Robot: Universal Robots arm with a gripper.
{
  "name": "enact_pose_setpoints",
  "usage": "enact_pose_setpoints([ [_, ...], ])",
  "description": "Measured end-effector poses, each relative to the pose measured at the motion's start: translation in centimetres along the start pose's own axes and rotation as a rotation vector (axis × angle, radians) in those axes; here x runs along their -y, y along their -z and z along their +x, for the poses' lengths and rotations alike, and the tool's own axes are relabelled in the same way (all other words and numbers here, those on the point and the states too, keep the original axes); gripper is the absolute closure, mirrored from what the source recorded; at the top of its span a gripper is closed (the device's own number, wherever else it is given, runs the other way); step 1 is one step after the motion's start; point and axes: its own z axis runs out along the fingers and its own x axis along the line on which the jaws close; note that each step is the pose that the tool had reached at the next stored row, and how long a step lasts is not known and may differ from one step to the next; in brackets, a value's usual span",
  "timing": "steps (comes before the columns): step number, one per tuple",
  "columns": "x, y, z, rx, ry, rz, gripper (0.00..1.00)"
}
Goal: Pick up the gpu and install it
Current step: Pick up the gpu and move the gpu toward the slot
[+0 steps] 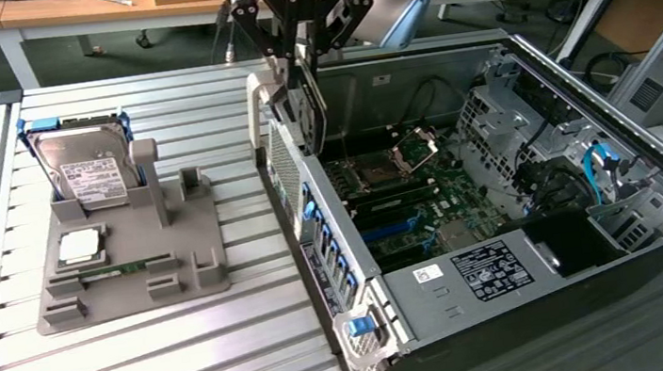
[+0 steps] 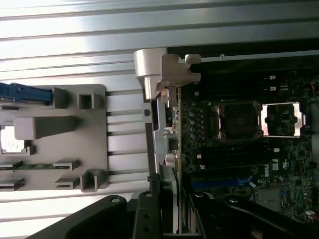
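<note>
Thin flat dark gpu card with narrow silvery metal bracket (image 1: 297, 114) (image 2: 168, 191) clamped between partly closed fingers of black two-finger gripper (image 1: 295, 65) (image 2: 172, 214). Held upright, edge-on, just above rear wall of open grey metal computer case (image 1: 285, 167), beside green motherboard (image 1: 416, 203) (image 2: 239, 164). Well apart at exterior view's left: grey plastic fixture (image 1: 130, 296) (image 2: 99, 149) with silver white-labelled hard drive in blue frame (image 1: 90, 172), slim green memory stick (image 1: 126, 268).

exterior: high, well back from gripper (image 1: 298, 90), angled down | wrist: just above gripper, looking straight down, close | shared: computer case wall (image 1: 283, 165) under gripper, CPU socket (image 1: 378, 172), grey holder (image 1: 188, 251) beside it
</note>
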Motion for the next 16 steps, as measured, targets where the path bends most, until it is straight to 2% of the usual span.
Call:
enact_pose_setpoints([
  [16, -0.1, -0.03, -1.4, 0.0, 0.0, 0.0006, 0.73],
])
